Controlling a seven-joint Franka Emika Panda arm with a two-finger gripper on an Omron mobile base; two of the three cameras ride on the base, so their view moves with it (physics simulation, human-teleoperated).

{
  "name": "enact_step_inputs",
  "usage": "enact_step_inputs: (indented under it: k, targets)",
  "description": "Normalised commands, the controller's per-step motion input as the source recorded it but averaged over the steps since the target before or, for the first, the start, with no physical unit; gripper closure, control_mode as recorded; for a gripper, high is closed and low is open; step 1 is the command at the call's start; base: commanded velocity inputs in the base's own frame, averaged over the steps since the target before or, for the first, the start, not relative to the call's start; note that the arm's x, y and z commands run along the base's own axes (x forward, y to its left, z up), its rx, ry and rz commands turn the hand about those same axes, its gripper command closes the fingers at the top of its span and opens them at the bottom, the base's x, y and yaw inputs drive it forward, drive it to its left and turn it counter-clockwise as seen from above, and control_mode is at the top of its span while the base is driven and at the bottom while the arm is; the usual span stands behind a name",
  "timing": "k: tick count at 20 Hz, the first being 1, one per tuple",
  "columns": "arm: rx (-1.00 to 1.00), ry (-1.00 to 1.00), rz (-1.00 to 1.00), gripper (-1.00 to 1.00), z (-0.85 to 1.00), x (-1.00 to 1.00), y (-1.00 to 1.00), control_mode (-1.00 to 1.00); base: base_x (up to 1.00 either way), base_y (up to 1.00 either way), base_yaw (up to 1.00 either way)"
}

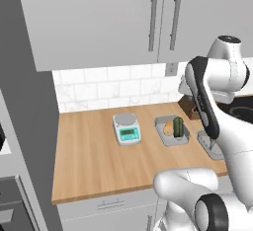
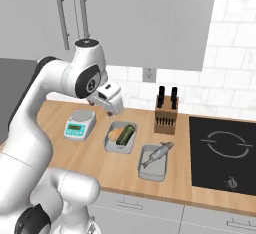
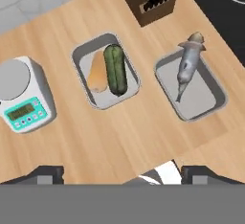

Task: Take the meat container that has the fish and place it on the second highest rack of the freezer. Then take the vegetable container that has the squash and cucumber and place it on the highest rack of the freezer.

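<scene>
Approach phase of the first step. The gripper (image 2: 111, 109) hangs above the wooden counter (image 1: 89, 161), jaws spread wide and empty; in the hand view its two dark tips stand far apart at the lower edge. Ahead of the claw and to its right in the hand view lies the meat container (image 3: 210, 98), a shallow grey tray holding the fish (image 3: 187, 65), whose head overhangs the far rim. Ahead and slightly to its left sits the vegetable container (image 3: 83, 55) with the squash (image 3: 97, 73) and the cucumber (image 3: 115, 69) side by side, touching. Further left stands a kitchen scale (image 3: 24, 96); beyond both trays, a knife block (image 3: 148, 0). Neither tray appears lifted. The next move likely calls for shifting over the fish tray, descending, and closing on one rim; which rim suits best is hard to judge from this height.
</scene>
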Motion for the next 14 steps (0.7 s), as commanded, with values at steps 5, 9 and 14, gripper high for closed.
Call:
enact_step_inputs:
  k: [5,9,14]
  targets:
    - [0.14,0.1,-0.87,-1.0,-0.29,-0.06,-0.48,-1.0,0.0,0.0,0.0]
    - [0.29,0.29,-0.79,-1.0,-0.21,-0.34,-0.68,-1.0,0.0,0.0,0.0]
    - [0.23,0.27,-0.67,-1.0,-0.45,-0.27,-0.92,-1.0,0.0,0.0,0.0]
